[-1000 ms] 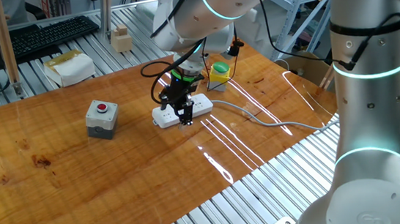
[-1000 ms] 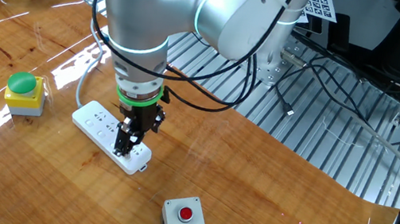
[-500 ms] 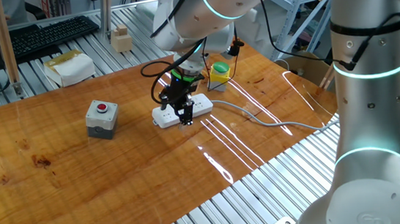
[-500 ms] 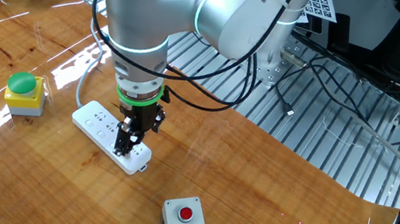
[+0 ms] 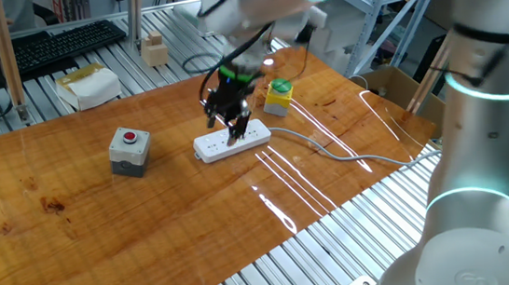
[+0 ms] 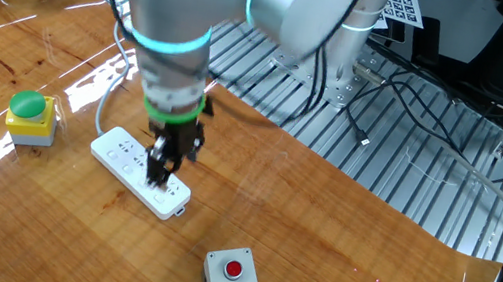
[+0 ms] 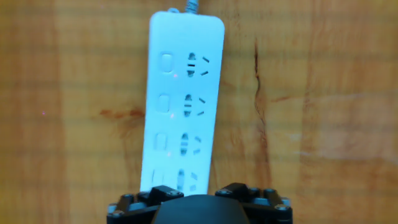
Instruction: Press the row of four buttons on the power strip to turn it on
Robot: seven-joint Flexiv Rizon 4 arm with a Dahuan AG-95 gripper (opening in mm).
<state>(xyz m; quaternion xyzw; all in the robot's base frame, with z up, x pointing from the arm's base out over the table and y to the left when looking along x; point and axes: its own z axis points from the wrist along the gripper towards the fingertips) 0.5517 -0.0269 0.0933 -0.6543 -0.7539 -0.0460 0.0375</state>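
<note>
Looking down the fingers, the hand view shows the power strip lying lengthwise on the wooden bench, its cable leaving at the far end. Only this view shows the row of four buttons clearly: four small white switches down the strip's left side, each beside a socket. The fingertips can't be made out in this picture, and both fixed views blur them, so I cannot tell whether the hand is open or closed.

One fixed view places the hand over the strip, which lies around the middle of the bench with its cable trailing toward the right edge. Each fixed view shows one grey box with a red button and one yellow box with a green button.
</note>
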